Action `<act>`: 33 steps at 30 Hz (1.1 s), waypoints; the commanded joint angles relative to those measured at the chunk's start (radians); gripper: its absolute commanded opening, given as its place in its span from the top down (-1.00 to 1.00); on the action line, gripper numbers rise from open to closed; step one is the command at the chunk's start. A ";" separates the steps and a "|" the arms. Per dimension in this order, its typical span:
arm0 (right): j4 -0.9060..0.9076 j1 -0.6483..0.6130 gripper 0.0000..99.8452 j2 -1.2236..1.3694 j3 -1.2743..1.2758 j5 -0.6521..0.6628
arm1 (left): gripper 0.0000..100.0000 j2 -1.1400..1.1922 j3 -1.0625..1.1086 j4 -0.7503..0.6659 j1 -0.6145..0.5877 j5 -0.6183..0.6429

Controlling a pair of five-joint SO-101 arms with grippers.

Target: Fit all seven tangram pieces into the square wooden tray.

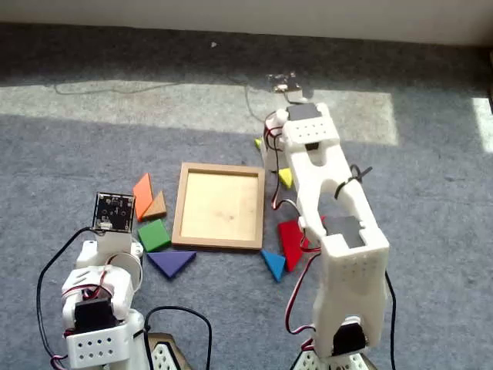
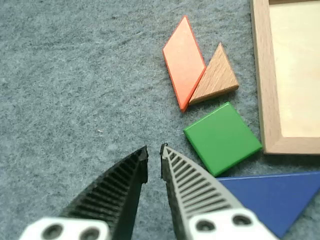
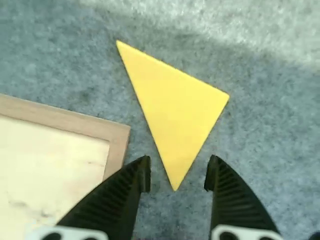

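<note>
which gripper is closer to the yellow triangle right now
Right. The right gripper is open at one corner of the yellow triangle, a finger on either side. The left gripper is across the wooden tray, beside the green square.

The square wooden tray (image 1: pixel 218 243) lies flat, its pale floor bare. All seven pieces lie flat outside it. On its left, an orange parallelogram (image 2: pixel 184 62) touches a plain wooden triangle (image 2: pixel 216 77) edge to edge. A green square (image 2: pixel 222 137) sits just beside them, near the frame. A large dark blue triangle (image 2: pixel 270 195) lies by the near left corner. On the right are a red triangle (image 1: pixel 290 240), a small light blue triangle (image 1: pixel 273 264) and, near the far corner, a yellow triangle (image 3: pixel 175 110).
</note>
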 commanded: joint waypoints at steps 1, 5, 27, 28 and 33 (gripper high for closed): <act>-0.091 0.005 0.65 -0.183 0.151 0.072 | 0.84 -0.035 -0.004 -0.018 -0.013 0.003; -0.148 0.010 0.65 -0.283 0.277 0.095 | 0.84 -0.035 -0.004 -0.018 -0.013 0.003; 0.186 -0.016 0.23 0.285 -0.611 0.153 | 0.84 -0.035 -0.004 -0.018 -0.013 0.003; 0.203 -0.016 0.23 0.314 -0.656 0.152 | 0.84 -0.035 -0.004 -0.018 -0.013 0.003; 0.291 -0.016 0.23 0.427 -0.862 0.150 | 0.84 -0.035 -0.004 -0.018 -0.013 0.003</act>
